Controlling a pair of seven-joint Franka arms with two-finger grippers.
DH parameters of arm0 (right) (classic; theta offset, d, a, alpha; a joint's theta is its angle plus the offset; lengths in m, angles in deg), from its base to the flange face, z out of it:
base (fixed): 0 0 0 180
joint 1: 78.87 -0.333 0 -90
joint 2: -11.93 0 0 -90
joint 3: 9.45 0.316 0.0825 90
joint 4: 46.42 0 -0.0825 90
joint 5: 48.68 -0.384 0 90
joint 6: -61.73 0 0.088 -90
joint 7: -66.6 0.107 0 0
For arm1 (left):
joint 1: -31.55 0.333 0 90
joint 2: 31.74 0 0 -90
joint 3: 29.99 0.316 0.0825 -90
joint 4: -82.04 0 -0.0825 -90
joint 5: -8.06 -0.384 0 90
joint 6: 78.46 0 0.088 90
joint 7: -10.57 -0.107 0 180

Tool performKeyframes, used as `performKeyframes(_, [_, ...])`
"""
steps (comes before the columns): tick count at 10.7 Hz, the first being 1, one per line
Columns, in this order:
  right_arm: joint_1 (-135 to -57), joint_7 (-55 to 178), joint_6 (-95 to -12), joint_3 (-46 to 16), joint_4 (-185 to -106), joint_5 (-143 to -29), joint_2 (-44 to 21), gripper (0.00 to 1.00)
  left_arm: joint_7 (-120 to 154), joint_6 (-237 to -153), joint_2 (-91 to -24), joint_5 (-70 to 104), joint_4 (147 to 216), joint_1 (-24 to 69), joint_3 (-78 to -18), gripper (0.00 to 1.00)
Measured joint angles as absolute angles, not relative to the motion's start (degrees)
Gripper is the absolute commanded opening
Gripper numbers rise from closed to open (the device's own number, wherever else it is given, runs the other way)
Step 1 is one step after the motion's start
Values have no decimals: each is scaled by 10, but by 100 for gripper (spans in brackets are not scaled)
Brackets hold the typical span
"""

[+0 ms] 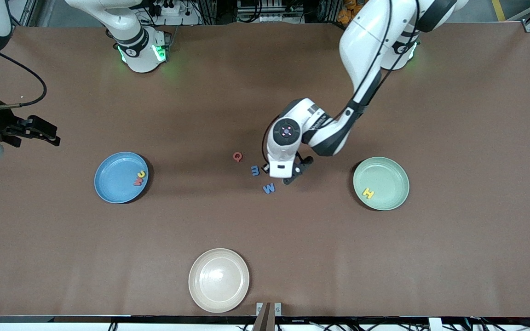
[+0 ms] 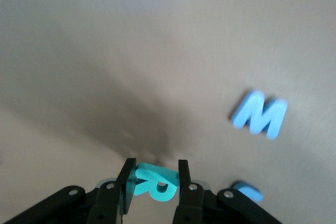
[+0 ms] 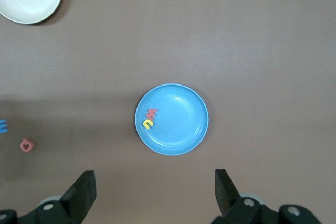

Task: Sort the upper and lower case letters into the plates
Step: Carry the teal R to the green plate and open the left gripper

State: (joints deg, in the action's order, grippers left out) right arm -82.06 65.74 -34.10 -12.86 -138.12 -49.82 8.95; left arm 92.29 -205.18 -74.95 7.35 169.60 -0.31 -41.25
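With my left gripper [image 2: 155,174] clamped on the teal flat letter R [image 2: 154,183] mid-counter, I next carry it to the pale green round plastic plate [image 1: 396,174]; my right gripper [image 3: 155,187] waits open at the counter's right-arm edge.

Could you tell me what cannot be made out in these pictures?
- Front view: the left gripper and its teal R are hidden under the wrist.
- Left wrist view: one blue letter is partly covered by the gripper, so it cannot be read.
- Right wrist view: blue letters are cut off by the edge.
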Motion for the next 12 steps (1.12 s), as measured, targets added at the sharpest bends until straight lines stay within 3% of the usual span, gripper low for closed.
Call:
performKeyframes(6, [-834, 650, -365, -103, -1424, -498, 106, 100, 631, -1898, -642, 76, 1709, 183, -409, 0])
performKeyframes(8, [-852, 650, -366, -82, -1433, -499, 92, 100, 568, -1901, -638, 75, 1757, 235, -410, 0])
performKeyframes(10, [-859, 654, -394, -26, -1438, -500, 63, 100, 548, -1963, -639, 72, 1822, 259, -410, 0])
performKeyframes(11, [-866, 670, -410, -1, -1439, -500, 43, 100, 540, -1992, -639, 69, 1850, 265, -410, 57])
performKeyframes(12, [-878, 694, -427, 15, -1440, -500, 22, 100, 531, -2007, -638, 67, 1866, 270, -411, 100])
